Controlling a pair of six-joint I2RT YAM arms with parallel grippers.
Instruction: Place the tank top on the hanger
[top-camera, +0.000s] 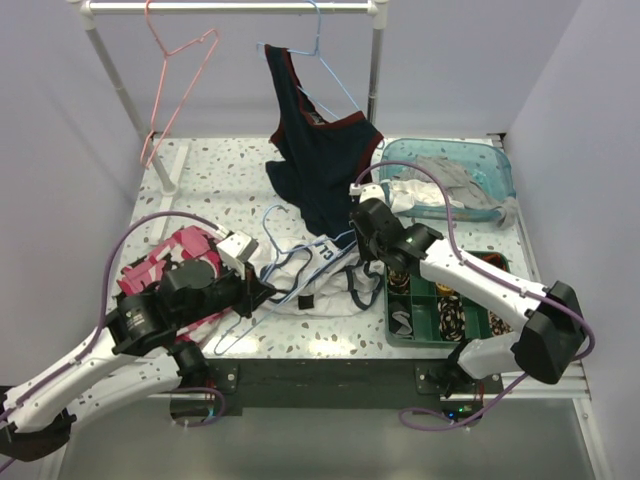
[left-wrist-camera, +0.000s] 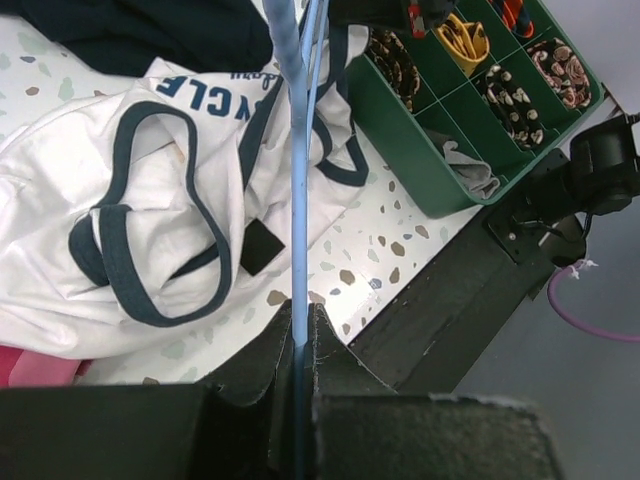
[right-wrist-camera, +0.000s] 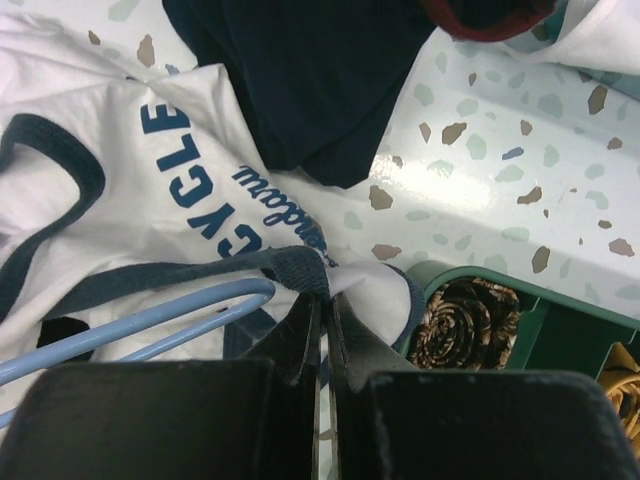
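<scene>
Where the white, speckled terrazzo table (top-camera: 220, 195) nears its dark front edge, the white soft-jersey tank top with navy ribbed trim and blue lettering (top-camera: 322, 288) lies crumpled in a loose heap, and the thin light blue wire hanger (top-camera: 283, 262) lies over its folds. The left arm stretches low from the near-left corner, and the left fingers (left-wrist-camera: 275, 350) are pinched tight on the hanger's straight wire. The right arm bends over a green plastic tray of small compartments (top-camera: 440, 340) and dips its wrist to the heap. There the right fingers (right-wrist-camera: 305, 330) are clamped on a bunched navy-trimmed edge of the tank top, just beside the hanger's rounded corner. A pink patterned garment (top-camera: 150, 270) lies under the left arm. At the back, a white tube rail (top-camera: 230, 8) carries a bare pink wire hanger (top-camera: 185, 60) and a dark navy top with red trim (top-camera: 315, 150). Plain pale walls close in the table.
</scene>
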